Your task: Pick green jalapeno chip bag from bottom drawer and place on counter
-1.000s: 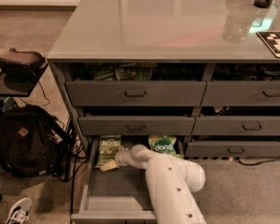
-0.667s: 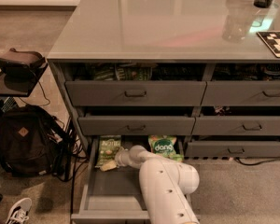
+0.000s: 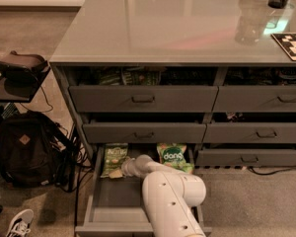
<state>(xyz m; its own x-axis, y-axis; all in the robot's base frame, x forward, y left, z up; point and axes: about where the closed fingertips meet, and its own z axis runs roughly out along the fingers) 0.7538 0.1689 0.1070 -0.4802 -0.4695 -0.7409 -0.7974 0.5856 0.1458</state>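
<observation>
gripper (image 3: pixel 118 172): lower centre of frame, inside the open bottom drawer (image 3: pixel 95 184), at the near edge of the green jalapeno chip bag (image 3: pixel 114 154).
gripper state: cannot tell.
green jalapeno chip bag: drawer rear left, flat.
dang bag (image 3: pixel 172 155): drawer rear right.
counter (image 3: pixel 163 23): upper frame.

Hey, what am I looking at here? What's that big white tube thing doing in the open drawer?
The white tube is a robot's arm, seen by one camera looking down along it. Its gripper reaches into the pulled-out bottom drawer, at the lower edge of a pale green jalapeno chip bag. A brighter green dang bag lies beside it. I cannot tell whether the bag is gripped yet. The shiny grey counter above is where the bag should go. A backpack sits on the floor at left.
</observation>
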